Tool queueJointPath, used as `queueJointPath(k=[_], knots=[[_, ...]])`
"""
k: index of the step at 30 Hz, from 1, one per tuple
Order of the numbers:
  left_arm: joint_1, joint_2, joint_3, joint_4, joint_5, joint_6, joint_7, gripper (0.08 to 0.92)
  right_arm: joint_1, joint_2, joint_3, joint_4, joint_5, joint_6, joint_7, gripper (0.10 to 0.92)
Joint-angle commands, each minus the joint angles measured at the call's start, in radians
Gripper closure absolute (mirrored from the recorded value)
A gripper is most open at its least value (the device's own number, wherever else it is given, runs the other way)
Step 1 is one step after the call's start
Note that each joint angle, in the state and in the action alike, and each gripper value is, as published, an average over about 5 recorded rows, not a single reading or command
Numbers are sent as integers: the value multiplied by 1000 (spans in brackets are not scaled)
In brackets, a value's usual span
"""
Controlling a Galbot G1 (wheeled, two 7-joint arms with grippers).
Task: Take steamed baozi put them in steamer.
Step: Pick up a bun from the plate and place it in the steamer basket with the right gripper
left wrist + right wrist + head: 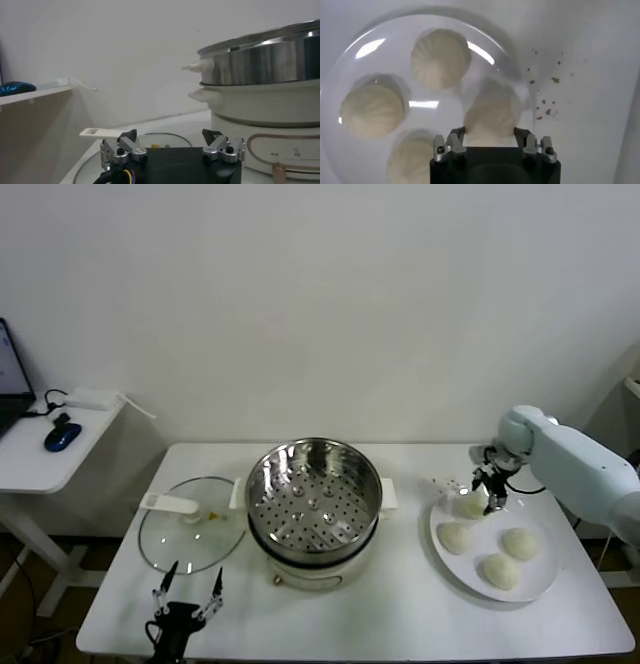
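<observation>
Right hand (pixel 490 142) down over the white plate (pixel 540 584) at the bench's right end — fingers set on either side of the rear bun (pixel 490 112), about four-fifths apart, seemingly touching its flanks. Bun just being lifted; three other baozi lie on the plate. Steamer (pixel 314 496) mid-bench, basket bare. Left hand (pixel 187 596) idle near the glass lid (pixel 190 529) — fingers apart, holding nothing.

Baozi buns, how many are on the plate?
3 on the white plate, a fourth held just above its far edge between the right hand's fingers: one left, one right, one nearest. None in the steamer.
</observation>
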Motion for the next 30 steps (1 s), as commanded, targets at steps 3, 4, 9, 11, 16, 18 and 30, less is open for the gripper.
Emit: queueJointPath(k=[3, 4, 9, 11, 16, 18, 30], knots=[[-1, -5, 1, 2, 6, -7, -3, 177, 462, -2, -364, 208, 281, 66, 1, 353], [-1, -5, 0, 3, 6, -9, -4, 177, 505, 14, -387, 221, 305, 77, 1, 352], [-5, -5, 0, 8, 6, -15, -18, 177, 621, 95, -423, 294, 386, 111, 13, 348], [-7, -5, 1, 8, 6, -16, -20, 177, 639, 130, -422, 320, 417, 124, 20, 350], [-8, -6, 4, 2, 5, -13, -20, 177, 645, 225, -417, 353, 443, 188, 54, 348], [-8, -5, 4, 2, 5, -13, -20, 177, 642, 267, -421, 352, 448, 220, 69, 347], [-15, -6, 3, 12, 5, -18, -21, 177, 594, 496, -488, 265, 390, 471, 147, 347]])
